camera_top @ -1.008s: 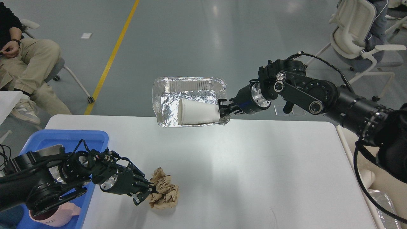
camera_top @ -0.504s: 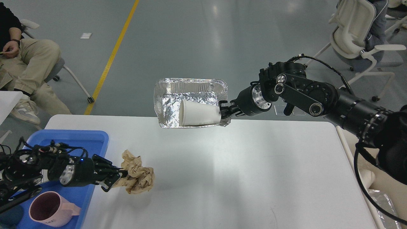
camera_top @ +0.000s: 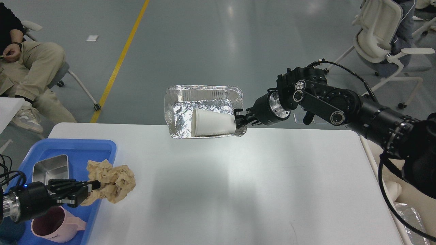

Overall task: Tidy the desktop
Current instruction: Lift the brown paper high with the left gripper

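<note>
The white desktop (camera_top: 221,190) fills the lower view. My left gripper (camera_top: 89,191) is shut on a crumpled brown paper ball (camera_top: 110,180) and holds it over the right edge of the blue tray (camera_top: 73,146). My right gripper (camera_top: 240,119) is shut on the right rim of a foil container (camera_top: 202,112), held in the air above the desktop's far edge. A white paper cup (camera_top: 213,122) lies on its side inside the foil container.
The blue tray at the left holds a small metal tin (camera_top: 51,166) and a pink mug (camera_top: 56,224). A seated person (camera_top: 27,64) is at far left and white chairs (camera_top: 385,37) at far right. Crumpled foil (camera_top: 408,214) lies past the desktop's right edge.
My left gripper has pulled back to the left with the paper ball, from the left part of the desk to the tray's edge. My right arm and the foil container have barely moved.
</note>
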You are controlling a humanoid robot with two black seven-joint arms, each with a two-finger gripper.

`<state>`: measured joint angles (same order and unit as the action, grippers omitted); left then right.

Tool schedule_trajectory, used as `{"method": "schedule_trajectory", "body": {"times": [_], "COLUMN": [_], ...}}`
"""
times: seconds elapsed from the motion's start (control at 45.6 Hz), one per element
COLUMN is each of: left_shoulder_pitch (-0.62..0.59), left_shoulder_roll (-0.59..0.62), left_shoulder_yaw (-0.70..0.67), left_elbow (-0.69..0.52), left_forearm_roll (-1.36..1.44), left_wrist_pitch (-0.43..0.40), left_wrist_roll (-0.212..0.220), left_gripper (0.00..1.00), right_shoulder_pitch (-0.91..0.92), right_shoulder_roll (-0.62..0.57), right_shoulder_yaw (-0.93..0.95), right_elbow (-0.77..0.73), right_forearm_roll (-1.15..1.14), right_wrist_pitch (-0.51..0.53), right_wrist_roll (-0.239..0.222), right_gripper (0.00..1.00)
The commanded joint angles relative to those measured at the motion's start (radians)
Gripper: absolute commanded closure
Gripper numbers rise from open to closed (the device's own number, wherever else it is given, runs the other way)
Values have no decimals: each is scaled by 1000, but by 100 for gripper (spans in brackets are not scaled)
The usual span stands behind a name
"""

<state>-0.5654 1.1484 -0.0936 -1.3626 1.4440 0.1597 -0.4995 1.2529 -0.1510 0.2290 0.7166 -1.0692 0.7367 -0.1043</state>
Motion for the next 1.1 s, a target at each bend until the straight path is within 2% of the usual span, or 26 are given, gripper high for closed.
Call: {"method": "schedule_trajectory", "body": {"times": [0.0,0.263,0.526,0.636,0.899,1.074], "left_shoulder_pitch": [25,50,44,35,30,16], "left_shoulder_roll": [60,257,458,527,547,530], "left_shoulder_yaw": [0,2,0,0,-8,-73], "left_elbow": [-53,-194,-201,-190,-158,-122], "left_forearm_roll": [-141,-344,-514,-585,-682,-659], "left_wrist_pitch": [67,103,86,54,-6,-19], "left_wrist_roll": [-11,-45,-42,-39,-30,-30], "left_gripper": [100,100,99,99,98,96], "right_shoulder_pitch": [-3,-3,-3,-3,10,13], "right_shoulder_roll": [-4,-13,-12,-2,15,14], "right_shoulder_yaw": [1,1,1,1,1,1], "right_elbow": [1,3,3,3,1,4], "right_forearm_roll": [0,0,0,0,0,0], "right_wrist_pitch": [0,0,0,0,0,0], "right_wrist_roll": [0,0,2,0,0,0], "right_gripper": [100,100,100,100,100,100]}}
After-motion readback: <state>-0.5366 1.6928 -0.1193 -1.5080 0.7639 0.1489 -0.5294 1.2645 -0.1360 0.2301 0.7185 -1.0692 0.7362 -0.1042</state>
